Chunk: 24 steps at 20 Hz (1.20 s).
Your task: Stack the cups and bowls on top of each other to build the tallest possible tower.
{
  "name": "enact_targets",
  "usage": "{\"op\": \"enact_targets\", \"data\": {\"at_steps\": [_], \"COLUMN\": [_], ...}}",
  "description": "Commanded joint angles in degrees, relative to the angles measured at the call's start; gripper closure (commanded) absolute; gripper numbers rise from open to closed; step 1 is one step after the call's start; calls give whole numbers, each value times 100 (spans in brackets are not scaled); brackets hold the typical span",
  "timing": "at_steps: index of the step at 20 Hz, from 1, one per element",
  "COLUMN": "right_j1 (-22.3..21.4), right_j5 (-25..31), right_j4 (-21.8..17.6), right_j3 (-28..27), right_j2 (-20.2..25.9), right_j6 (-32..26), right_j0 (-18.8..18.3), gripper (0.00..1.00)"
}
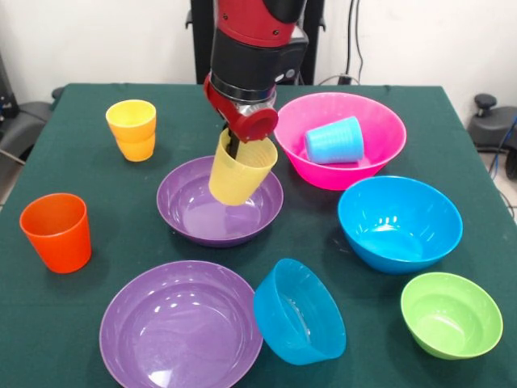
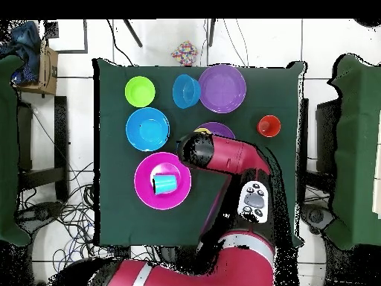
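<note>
Green table (image 1: 73, 153), bowls (image 1: 182, 327), cups (image 1: 56, 232)

pink bowl (image 1: 367, 162), light blue cup (image 1: 334, 141)

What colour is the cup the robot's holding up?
Pale yellow, with faint vertical ribs. The cup hangs tilted from the gripper over a purple bowl; the front view shows it best.

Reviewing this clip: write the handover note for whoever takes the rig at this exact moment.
Gripper: shut on the ribbed pale yellow plastic cup, held tilted above the far purple shallow bowl.
Light blue cup lies on its side inside the big pink bowl.
Two amber-yellow cups are nested, upright.
Orange cup, near purple bowl, big blue bowl and small green bowl stand alone; small blue bowl is tipped on its side.
Done: only the amber pair. Left: the whole tower.
</note>
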Motion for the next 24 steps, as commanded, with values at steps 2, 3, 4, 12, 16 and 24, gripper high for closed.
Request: {"op": "enact_targets", "data": {"at_steps": [2,3,4,12,16,24], "right_j1": [428,422,398,421,417,547], "right_j5": [161,179,208,288,246,-683], "right_j4": [-476,-471,-483,-599,-620,-281], "right_j3": [-202,-187,-161,-248,-218,244], "right_j2": [315,343,352,389,346,754], "right_j6": [-388,-419,-442,-503,-390,41], "right_j0": [-128,-181,-205,-313,-258,-523], "gripper": [100,100,100,100,100,100]}}
